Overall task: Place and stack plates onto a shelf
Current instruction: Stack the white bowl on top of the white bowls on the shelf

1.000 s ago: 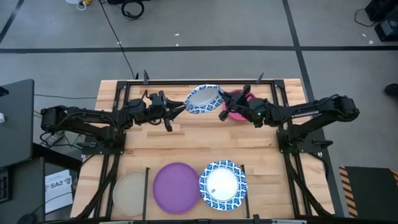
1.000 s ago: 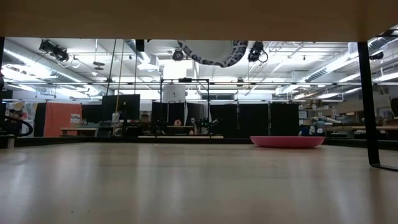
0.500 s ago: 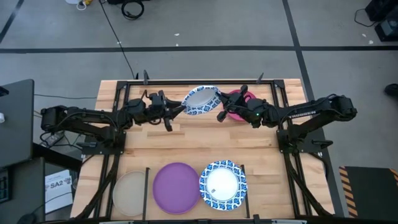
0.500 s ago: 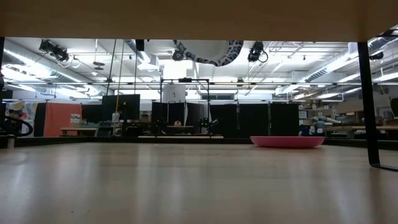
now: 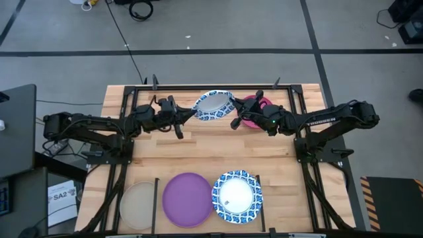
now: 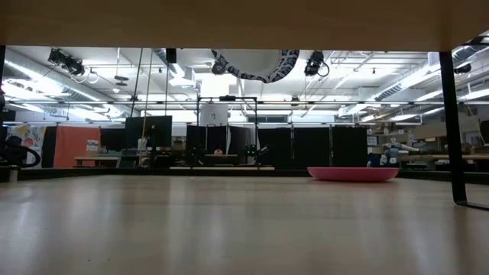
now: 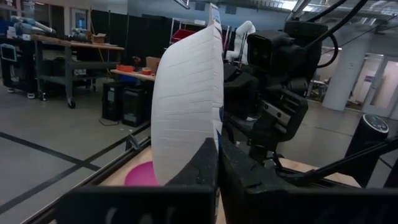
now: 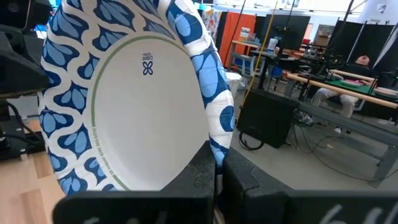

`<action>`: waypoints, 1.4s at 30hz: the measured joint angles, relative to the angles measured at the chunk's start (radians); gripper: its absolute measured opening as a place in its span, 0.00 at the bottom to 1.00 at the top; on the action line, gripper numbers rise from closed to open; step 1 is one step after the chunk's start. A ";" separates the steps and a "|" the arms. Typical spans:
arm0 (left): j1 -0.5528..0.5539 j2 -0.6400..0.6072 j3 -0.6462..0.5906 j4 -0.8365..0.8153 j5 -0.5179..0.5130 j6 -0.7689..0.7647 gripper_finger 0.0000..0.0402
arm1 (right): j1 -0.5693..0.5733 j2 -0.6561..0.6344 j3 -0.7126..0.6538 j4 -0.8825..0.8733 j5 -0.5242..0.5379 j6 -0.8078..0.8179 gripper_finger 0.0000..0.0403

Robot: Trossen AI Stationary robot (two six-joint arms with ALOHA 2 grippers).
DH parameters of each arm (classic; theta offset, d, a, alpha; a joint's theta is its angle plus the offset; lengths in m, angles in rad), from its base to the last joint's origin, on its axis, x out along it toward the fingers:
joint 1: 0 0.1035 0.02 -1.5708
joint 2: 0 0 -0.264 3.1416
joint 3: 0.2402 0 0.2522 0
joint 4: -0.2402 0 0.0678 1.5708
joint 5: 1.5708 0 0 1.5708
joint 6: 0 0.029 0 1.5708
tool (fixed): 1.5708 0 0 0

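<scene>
A white plate with a blue patterned rim (image 5: 213, 104) hangs high over the table's far middle, between my two grippers; the low view shows it near the top of the picture (image 6: 252, 65). My left gripper (image 5: 188, 114) is shut on its left rim and my right gripper (image 5: 233, 119) on its right rim. A magenta plate (image 5: 252, 110) lies flat on the table under my right arm. On the shelf (image 5: 156, 192) at the near edge lie a beige plate (image 5: 137, 205), a purple plate (image 5: 188, 199) and a blue-rimmed plate (image 5: 236, 196). My left gripper pinches the plate's rim (image 7: 215, 134) between its two fingers, one on the white underside and one on the face. It comes level from the table's left. The plate is tilted and clear of the table. My right gripper pinches the opposite rim (image 8: 218, 146) between its two fingers, one on the patterned face and one behind. It comes level from the table's right. The plate is lifted clear and tilted.
Black frame bars (image 5: 218, 86) run along the table's far edge and down both sides. A black post (image 6: 451, 122) stands at the right in the low view. Bare wood (image 5: 211, 152) lies between the arms and the shelf.
The held blue-rimmed plate has shifted a little toward the table's left, and my right gripper has gone with it. It stays lifted clear between both grippers.
</scene>
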 joint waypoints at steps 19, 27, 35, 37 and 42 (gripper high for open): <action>0.000 0.000 0.000 0.000 0.000 0.000 0.02 | 0.000 0.000 0.000 0.000 -0.009 0.034 0.26; 0.000 0.000 0.000 0.000 0.001 -0.002 0.02 | 0.000 -0.015 0.000 -0.004 -0.008 0.034 0.42; 0.000 0.000 0.001 0.003 0.001 -0.004 0.02 | 0.002 -0.077 0.000 -0.014 -0.008 0.034 0.46; 0.000 0.000 0.001 0.004 0.001 -0.004 0.02 | 0.002 -0.100 0.000 -0.034 -0.009 0.034 0.46; 0.000 0.000 0.002 0.004 0.002 -0.009 0.02 | 0.019 -0.156 0.000 -0.105 -0.010 0.035 0.46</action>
